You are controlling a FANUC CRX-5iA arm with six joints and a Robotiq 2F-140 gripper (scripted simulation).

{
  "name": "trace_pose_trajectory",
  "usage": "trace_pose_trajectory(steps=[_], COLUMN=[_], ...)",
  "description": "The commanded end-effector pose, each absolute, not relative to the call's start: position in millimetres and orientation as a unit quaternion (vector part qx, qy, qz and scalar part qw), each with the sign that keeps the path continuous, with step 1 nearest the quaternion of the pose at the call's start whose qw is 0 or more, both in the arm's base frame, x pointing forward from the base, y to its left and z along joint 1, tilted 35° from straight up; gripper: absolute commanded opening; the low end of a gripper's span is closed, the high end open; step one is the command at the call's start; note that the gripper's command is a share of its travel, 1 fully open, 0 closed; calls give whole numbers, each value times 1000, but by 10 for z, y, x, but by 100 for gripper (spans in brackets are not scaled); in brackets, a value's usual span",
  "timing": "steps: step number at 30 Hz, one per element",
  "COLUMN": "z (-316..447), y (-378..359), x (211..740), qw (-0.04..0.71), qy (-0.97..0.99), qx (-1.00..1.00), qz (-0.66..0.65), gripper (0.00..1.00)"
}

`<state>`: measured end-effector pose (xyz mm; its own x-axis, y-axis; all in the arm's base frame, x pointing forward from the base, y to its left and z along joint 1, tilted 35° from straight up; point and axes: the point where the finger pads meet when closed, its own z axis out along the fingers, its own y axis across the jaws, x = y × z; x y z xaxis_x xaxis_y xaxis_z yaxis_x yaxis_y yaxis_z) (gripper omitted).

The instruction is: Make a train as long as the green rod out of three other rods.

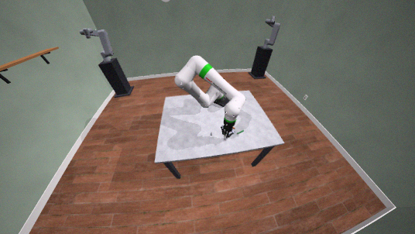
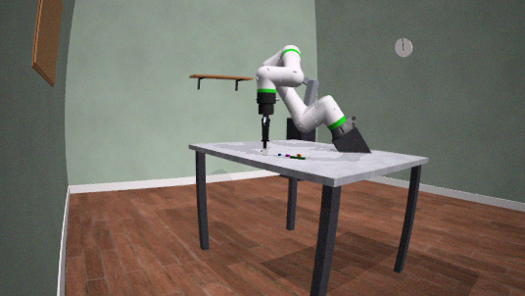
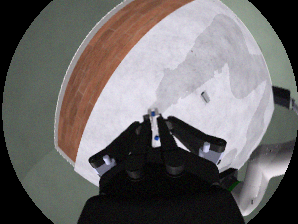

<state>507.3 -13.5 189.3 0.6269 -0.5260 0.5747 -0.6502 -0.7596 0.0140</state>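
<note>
Gripper (image 1: 226, 137) (image 2: 264, 151) (image 3: 153, 113) is down at the table (image 1: 182, 149) (image 2: 382, 164) (image 3: 120, 95), fingers narrow, closed on a small blue rod (image 3: 153, 114). Second blue rod (image 2: 279, 155) (image 3: 157, 137) lies near, apart from the fingertips. Exterior view: magenta rod (image 2: 288, 156) beyond it, near the green rod (image 1: 240, 132) (image 2: 298, 158); orange rod (image 1: 234, 128) (image 2: 299, 155) just beside green. Grey rod (image 1: 210, 134) (image 3: 204, 97) lies well apart, on the other side of the gripper from green.

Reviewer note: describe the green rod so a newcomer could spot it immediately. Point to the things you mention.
On the pale table (image 1: 186, 145) (image 2: 382, 162), look near the robot's gripper (image 1: 226, 136) (image 2: 264, 148). The green rod (image 1: 240, 132) (image 2: 298, 158) lies flat there, plainly longer than the magenta (image 2: 288, 156) and orange (image 2: 299, 155) rods nearby.
</note>
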Motion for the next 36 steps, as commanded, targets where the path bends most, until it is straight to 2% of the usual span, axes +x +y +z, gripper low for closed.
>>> trace_pose_trajectory(steps=[1, 25, 36], z=[1894, 1907, 2302], y=[-133, -127, 57], x=[5074, 5067, 4860], qw=[111, 111, 111], qy=[-328, -328, -328], qx=[895, 895, 895], qz=[281, 281, 281], gripper=[3, 3, 3])
